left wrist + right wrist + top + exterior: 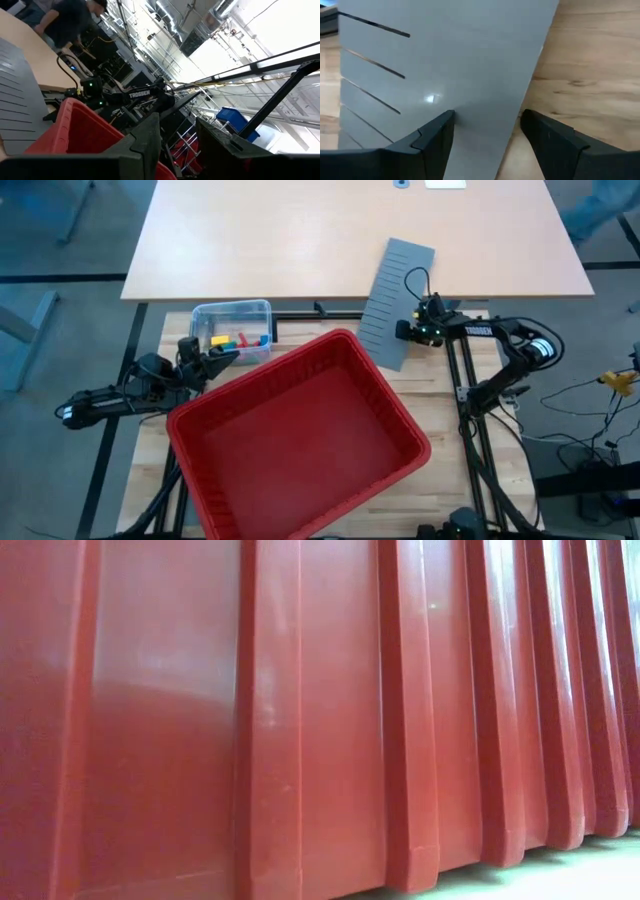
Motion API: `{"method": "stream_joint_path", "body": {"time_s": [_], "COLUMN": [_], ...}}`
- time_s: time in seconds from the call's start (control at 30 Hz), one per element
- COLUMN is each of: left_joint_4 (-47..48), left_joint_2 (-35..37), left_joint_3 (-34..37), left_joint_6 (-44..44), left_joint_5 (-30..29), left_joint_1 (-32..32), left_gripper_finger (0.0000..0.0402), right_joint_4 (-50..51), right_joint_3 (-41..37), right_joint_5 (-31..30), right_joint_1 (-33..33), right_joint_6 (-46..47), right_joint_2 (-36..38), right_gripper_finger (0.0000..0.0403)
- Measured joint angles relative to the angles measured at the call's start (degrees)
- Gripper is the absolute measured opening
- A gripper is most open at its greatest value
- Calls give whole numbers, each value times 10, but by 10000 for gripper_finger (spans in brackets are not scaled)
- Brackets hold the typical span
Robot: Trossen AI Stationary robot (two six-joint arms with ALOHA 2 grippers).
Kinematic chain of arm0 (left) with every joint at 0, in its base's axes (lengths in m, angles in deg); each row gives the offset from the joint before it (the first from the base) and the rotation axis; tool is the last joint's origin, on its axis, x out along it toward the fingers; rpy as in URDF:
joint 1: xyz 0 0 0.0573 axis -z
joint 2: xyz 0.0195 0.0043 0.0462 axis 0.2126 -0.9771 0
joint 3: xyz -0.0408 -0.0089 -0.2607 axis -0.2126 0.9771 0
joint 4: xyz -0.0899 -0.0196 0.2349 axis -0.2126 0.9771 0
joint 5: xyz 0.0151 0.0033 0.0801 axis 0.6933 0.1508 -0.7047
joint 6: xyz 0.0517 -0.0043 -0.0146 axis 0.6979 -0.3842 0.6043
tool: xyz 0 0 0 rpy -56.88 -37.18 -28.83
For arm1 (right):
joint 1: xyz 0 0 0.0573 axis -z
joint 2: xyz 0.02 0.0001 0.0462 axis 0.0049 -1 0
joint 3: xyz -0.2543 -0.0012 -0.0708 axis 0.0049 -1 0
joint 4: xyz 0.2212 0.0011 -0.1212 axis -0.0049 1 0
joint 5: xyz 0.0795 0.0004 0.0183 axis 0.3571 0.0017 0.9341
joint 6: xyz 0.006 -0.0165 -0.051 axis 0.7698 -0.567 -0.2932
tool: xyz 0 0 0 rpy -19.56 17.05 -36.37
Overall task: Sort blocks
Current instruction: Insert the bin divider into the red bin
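Several small blocks (235, 339), red, yellow, green and blue, lie in a clear tub (232, 308) at the far left of the table. Beside the tub, my left gripper (222, 355) (177, 130) is tipped upward and open, with nothing between its fingers. A grey slotted panel (395, 290) (445, 60) lies slanted at the far right. My right gripper (403, 330) (487, 120) is open and slants down over the panel's right long edge. One finger is above the panel and the other above the bare wood.
A big red bin (300, 360) fills the middle of the table, and its ribbed wall (320, 720) blocks the whole low view. A larger tan tabletop (300, 240) lies beyond the far edge. A person (70, 20) stands in the room behind.
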Motion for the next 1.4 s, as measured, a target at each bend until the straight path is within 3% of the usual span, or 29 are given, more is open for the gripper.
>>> {"method": "stream_joint_path", "body": {"time_s": [0.3, 0.53, 0.8, 1.23, 1.4], "left_joint_4": [1, 0, 0, 0, 0], "left_joint_2": [0, 0, 0, 0, 0], "left_joint_3": [0, 0, 0, 0, 0], "left_joint_6": [0, 0, 0, 0, 0], "left_joint_5": [-2, -2, -3, -8, -8], "left_joint_1": [0, 0, 0, 0, 0], "left_gripper_finger": [105, 105, 105, 105, 105], "right_joint_4": [-85, -104, -111, -99, -56], "right_joint_3": [0, 0, 0, 0, 1], "right_joint_5": [82, 121, 115, 63, 46], "right_joint_1": [-2, -3, -3, -2, -2], "right_joint_6": [4, 2, 0, 8, 1], "right_joint_2": [-24, -56, -27, 152, 179], "right_gripper_finger": [146, 15, 0, 0, 0]}}
